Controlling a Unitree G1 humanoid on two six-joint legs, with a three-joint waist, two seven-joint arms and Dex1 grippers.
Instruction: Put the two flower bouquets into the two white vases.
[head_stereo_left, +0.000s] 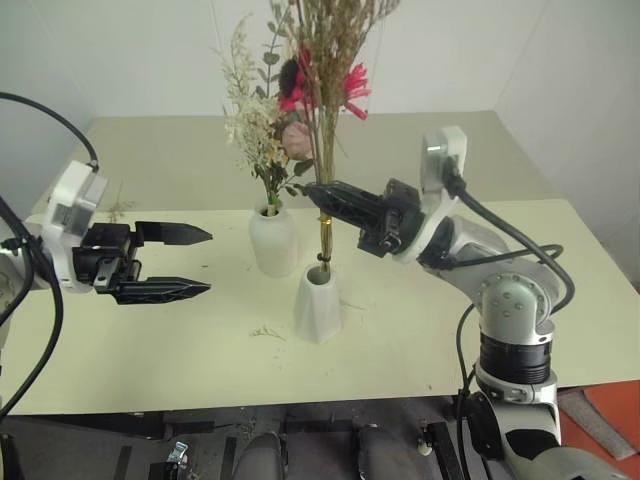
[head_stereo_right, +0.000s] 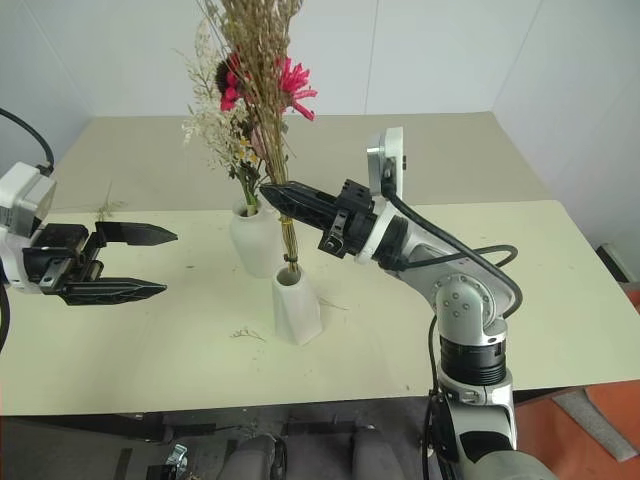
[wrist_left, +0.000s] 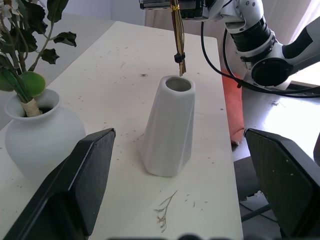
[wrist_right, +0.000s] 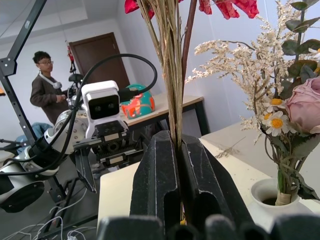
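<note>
Right gripper (head_stereo_left: 325, 190) has its jaws clenched tight on the stems of the tan grass bouquet (head_stereo_left: 330, 60), holding the bunch upright with the red-pink daisy (head_stereo_left: 355, 90) high above the table (head_stereo_left: 500, 300). The bound stem ends (wrist_left: 179, 55) hang directly over the mouth of the angular faceted vase (head_stereo_left: 318, 305); from the left wrist view they sit just above the rim, not yet inside, while from the head views they seem to meet the opening, so how deep they go I can't say. That faceted vase stands near the table's front edge. Just behind it and slightly toward the robot's left stands the rounded white vase (head_stereo_left: 273, 240), already carrying the pink rose bouquet (head_stereo_left: 270, 130), with its cream sprigs and green leaves rising from the narrow neck. Over on the left side, the left gripper (head_stereo_left: 170, 262) hovers level above the table, jaws released and spread wide, nothing between them, pointing toward the two vases and well apart from them. A small loose dried sprig (head_stereo_left: 268, 332) lies on the table beside the faceted vase. In the right wrist view a person (wrist_right: 44, 87) stands in the background near a dark door (wrist_right: 97, 57).
</note>
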